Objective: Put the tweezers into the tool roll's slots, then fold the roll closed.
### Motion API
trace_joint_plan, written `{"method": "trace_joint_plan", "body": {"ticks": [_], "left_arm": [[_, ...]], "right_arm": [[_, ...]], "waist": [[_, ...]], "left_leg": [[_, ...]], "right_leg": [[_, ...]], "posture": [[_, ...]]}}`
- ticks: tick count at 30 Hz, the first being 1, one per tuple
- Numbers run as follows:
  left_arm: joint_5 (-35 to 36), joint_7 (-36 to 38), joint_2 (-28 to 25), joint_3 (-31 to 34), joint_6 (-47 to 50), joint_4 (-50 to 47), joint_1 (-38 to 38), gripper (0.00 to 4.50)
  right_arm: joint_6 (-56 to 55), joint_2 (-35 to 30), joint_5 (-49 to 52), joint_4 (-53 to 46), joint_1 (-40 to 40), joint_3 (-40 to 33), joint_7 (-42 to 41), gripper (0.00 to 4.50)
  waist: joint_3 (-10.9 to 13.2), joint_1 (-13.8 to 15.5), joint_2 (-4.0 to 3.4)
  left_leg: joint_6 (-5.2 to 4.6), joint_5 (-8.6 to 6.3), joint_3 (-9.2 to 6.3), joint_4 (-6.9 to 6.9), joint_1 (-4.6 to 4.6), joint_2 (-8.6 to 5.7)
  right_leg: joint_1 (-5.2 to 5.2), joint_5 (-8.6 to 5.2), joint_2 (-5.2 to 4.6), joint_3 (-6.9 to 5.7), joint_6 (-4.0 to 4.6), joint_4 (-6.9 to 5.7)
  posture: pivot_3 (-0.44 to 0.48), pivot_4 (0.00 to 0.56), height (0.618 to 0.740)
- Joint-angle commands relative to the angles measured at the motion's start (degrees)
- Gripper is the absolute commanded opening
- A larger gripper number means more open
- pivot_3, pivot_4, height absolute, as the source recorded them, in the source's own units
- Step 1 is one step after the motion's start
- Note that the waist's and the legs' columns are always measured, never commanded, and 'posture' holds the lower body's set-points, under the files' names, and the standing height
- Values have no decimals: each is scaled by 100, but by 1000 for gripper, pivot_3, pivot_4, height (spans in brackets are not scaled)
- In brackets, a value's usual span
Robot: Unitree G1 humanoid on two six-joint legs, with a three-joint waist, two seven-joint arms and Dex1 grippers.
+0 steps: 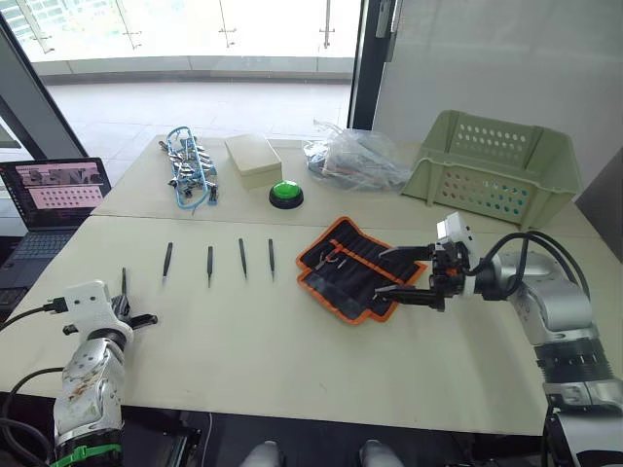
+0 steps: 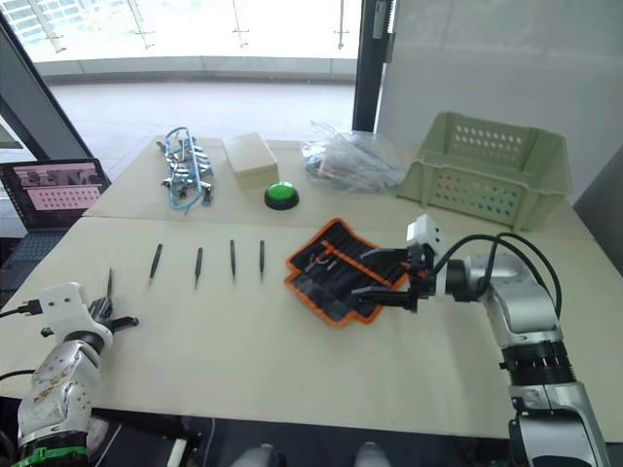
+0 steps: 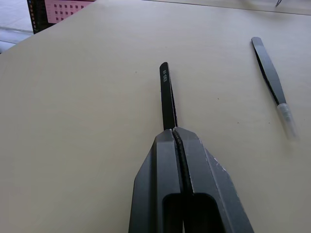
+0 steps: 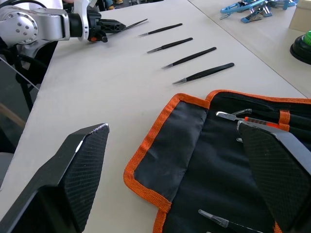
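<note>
From my head camera I see the tool roll (image 1: 357, 268) lying open on the pale table (image 1: 292, 360), a little to the right of the middle. Its orange edging goes all around, and some silver tools already sit in its slots (image 1: 341, 261). My right gripper (image 1: 401, 275) hovers over the right end of the roll with its 2 fingers spread wide. To the left of the roll, 4 tweezers (image 1: 242, 257) lie in a row, apart from each other, all pointing toward me. My left gripper (image 1: 125, 304) is at the near left corner of the table, and the 5th tweezer (image 1: 124, 281) sticks out from it. Farther back stand a pale green basket (image 1: 493, 167), a clear plastic bag (image 1: 352, 156), a green button (image 1: 285, 193), a beige box (image 1: 252, 159) and a blue-and-silver tangle of clips (image 1: 189, 167). A laptop (image 1: 51, 199) is at the left of the table.

In my left wrist view, the fingers (image 3: 165, 184) are pressed together on one black tweezer (image 3: 166, 95), which rests on the table. Another tweezer (image 3: 269, 73) lies near, not touching it.

In my right wrist view, the 2 fingers (image 4: 73, 179) stand far apart, with the open roll (image 4: 204, 160) between and below them. The 4 tweezers (image 4: 204, 73) lie beyond its orange edge.
</note>
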State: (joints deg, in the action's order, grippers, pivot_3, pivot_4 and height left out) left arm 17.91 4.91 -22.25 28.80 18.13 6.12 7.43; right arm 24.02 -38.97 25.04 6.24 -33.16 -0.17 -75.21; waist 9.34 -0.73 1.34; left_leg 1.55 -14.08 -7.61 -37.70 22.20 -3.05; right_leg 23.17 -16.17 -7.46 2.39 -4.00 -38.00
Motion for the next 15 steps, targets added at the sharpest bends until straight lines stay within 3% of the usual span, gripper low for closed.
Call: {"method": "trace_joint_plan", "body": {"ticks": [1, 6, 13, 15], "left_arm": [[176, 246, -46, 152, -327, -221, -47, 40], [194, 438, -348, 232, -391, -583, -83, 40], [315, 306, -515, 287, 233, -718, -78, 40], [468, 133, -438, 353, 679, -872, -91, 590]], "right_arm": [[-187, -12, 43, -146, 21, -127, 80, 4500], [-346, -21, 35, -115, 116, -199, 191, 4500], [-473, -15, 34, -80, 188, -196, 267, 4500], [-516, -10, 28, -73, 212, -186, 284, 4500]], "waist": [[1, -9, 1], [2, -5, 3], [2, -10, 3], [2, -11, 3]], "left_leg": [[0, 0, 0, 0, 0, 0], [0, 0, -1, 0, 4, 1], [0, 0, -1, 0, 3, 0], [0, 0, -1, 0, 3, 1]], "right_leg": [[1, 0, 0, 0, 0, 0], [3, 0, 0, -2, 0, 1], [2, 0, 0, -2, 0, 0], [2, 0, 0, -2, 0, 0]], "posture": [[0, 150, 740], [0, 150, 740], [0, 150, 740], [0, 150, 740]]}}
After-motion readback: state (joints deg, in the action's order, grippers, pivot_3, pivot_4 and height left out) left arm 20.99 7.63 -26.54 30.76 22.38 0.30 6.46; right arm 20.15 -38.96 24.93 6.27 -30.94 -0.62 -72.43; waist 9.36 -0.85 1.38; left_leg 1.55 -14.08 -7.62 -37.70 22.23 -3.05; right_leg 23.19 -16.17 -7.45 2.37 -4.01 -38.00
